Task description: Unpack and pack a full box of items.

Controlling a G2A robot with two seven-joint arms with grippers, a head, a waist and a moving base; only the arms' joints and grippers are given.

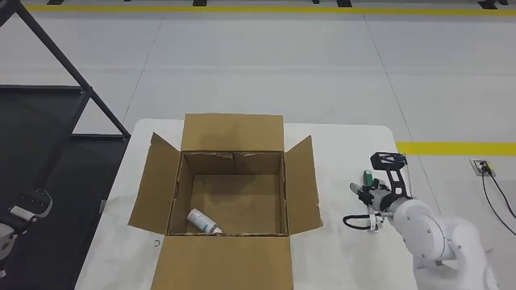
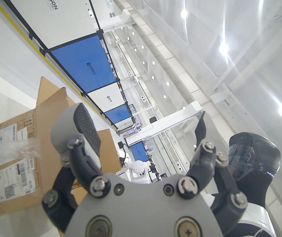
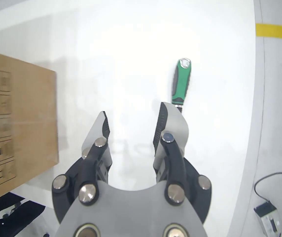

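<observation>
I see the cardboard box (image 1: 234,132) standing open on the table (image 1: 347,145), flaps spread, with a white bottle (image 1: 205,222) lying inside at its near left corner. Right of the box, my right gripper (image 3: 133,117) hangs over the table with its fingers apart. A green-handled tool (image 3: 181,82) lies just beyond one finger. Left of the box, my left gripper (image 2: 141,114) is spread wide and holds nothing.

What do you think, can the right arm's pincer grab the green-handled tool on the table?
Probably yes. The right pincer is open above the table, and the green-handled tool lies close beside it with nothing between them.
</observation>
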